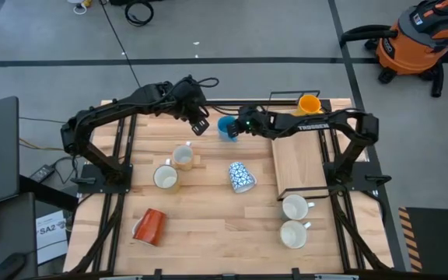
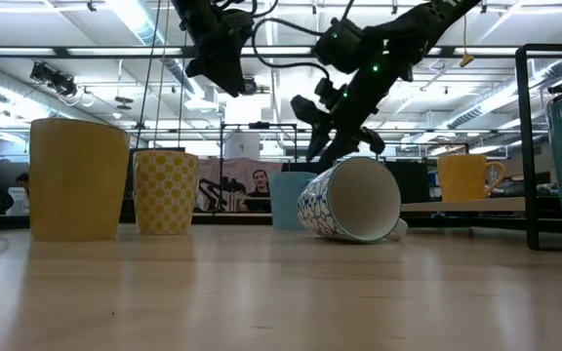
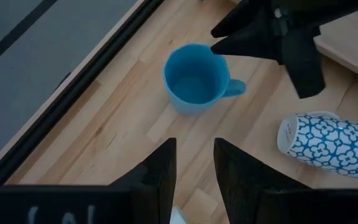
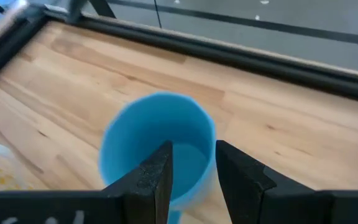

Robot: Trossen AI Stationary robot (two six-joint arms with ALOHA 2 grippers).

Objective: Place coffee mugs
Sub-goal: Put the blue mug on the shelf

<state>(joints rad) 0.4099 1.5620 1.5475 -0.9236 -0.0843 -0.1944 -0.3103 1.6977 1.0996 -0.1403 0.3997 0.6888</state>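
Note:
The light blue mug (image 1: 226, 129) (image 3: 194, 79) (image 4: 157, 140) stands upright near the table's far edge, its handle (image 3: 237, 88) toward the right arm. My right gripper (image 1: 237, 126) (image 4: 192, 149) is open and hovers just above the mug's rim on the handle side. My left gripper (image 1: 201, 124) (image 3: 195, 149) is open, raised to the left of this mug. The blue-and-white patterned mug (image 1: 240, 176) (image 2: 351, 200) lies on its side mid-table. The orange-yellow mug (image 1: 309, 103) stands on the raised board. Two cream mugs (image 1: 183, 155) (image 1: 165, 177) stand at left and two white-lined ones (image 1: 295, 207) (image 1: 293, 233) at right. The red-orange mug (image 1: 149, 226) lies on its side.
A raised wooden board (image 1: 298, 163) in a black frame takes up the table's right-hand part, beside the right arm. The table's far edge rail (image 4: 229, 53) runs close behind the blue mug. Bare wood (image 1: 224, 233) lies toward the near edge between the red-orange and right-hand mugs.

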